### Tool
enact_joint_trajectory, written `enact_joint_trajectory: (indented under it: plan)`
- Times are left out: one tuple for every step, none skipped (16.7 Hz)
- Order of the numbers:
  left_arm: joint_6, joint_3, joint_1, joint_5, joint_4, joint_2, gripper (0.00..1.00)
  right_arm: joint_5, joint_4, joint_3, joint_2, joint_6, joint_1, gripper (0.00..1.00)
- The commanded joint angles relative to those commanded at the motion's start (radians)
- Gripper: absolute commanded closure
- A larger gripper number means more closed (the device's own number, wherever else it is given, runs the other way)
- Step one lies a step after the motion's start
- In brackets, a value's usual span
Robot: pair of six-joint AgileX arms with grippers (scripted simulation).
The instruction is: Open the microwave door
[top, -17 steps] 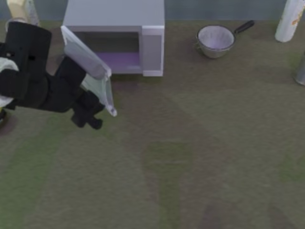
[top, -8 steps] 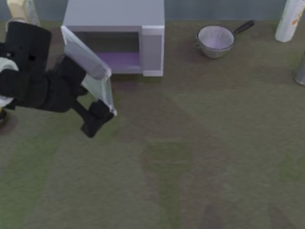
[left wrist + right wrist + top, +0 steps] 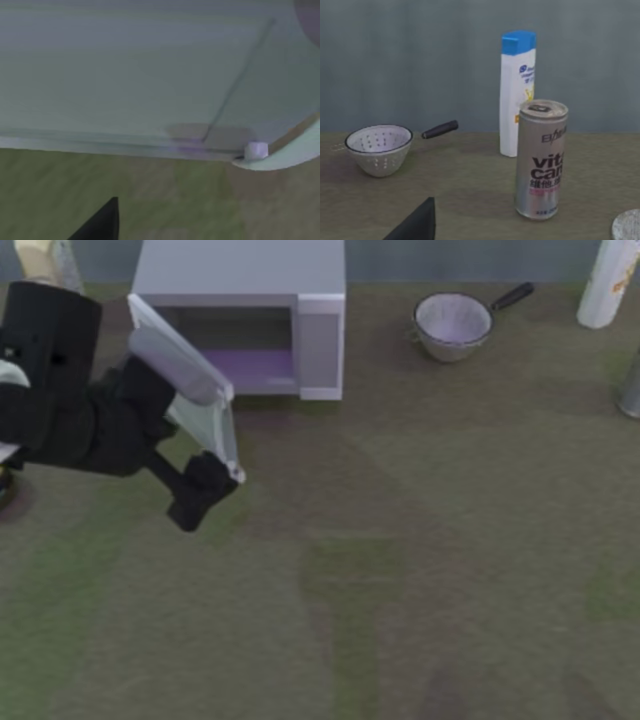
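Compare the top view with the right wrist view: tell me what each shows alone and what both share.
Only the top view shows the microwave, its door swung open toward the left, and the left claw at the door's free edge. Only the right wrist view shows the drink can in full, standing upright, and the shampoo bottle's blue cap. Both show the white colander with its black handle, the shampoo bottle and the green table. The right claw appears only in the right wrist view.

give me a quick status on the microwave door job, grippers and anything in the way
Left gripper at the free edge of the microwave door. Door swung well open; microwave cavity exposed. Right arm out of top view. Nothing blocking the swing.
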State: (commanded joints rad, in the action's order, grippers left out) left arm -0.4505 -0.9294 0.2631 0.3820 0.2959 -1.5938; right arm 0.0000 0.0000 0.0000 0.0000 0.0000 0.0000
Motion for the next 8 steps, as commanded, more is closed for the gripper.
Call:
enact_joint_trajectory:
  plan:
    - [0.006,0.005,0.002,-0.005,0.027,0.035,0.00,0.000,0.000,0.000,0.000,0.000,0.000,0.00]
    - [0.012,0.010,0.006,-0.009,0.057,0.078,0.00,0.000,0.000,0.000,0.000,0.000,0.000,0.00]
    - [0.019,0.015,0.010,-0.012,0.090,0.123,0.00,0.000,0.000,0.000,0.000,0.000,0.000,0.00]
    - [0.025,0.021,0.014,-0.015,0.121,0.163,0.00,0.000,0.000,0.000,0.000,0.000,0.000,0.00]
    - [0.031,0.025,0.018,-0.017,0.148,0.192,0.00,0.000,0.000,0.000,0.000,0.000,0.000,0.00]
    - [0.034,0.027,0.021,-0.018,0.167,0.211,0.00,0.000,0.000,0.000,0.000,0.000,0.000,0.00]
    - [0.036,0.028,0.023,-0.019,0.175,0.219,0.00,0.000,0.000,0.000,0.000,0.000,0.000,0.00]
    - [0.036,0.028,0.023,-0.019,0.175,0.220,0.00,0.000,0.000,0.000,0.000,0.000,0.000,0.00]
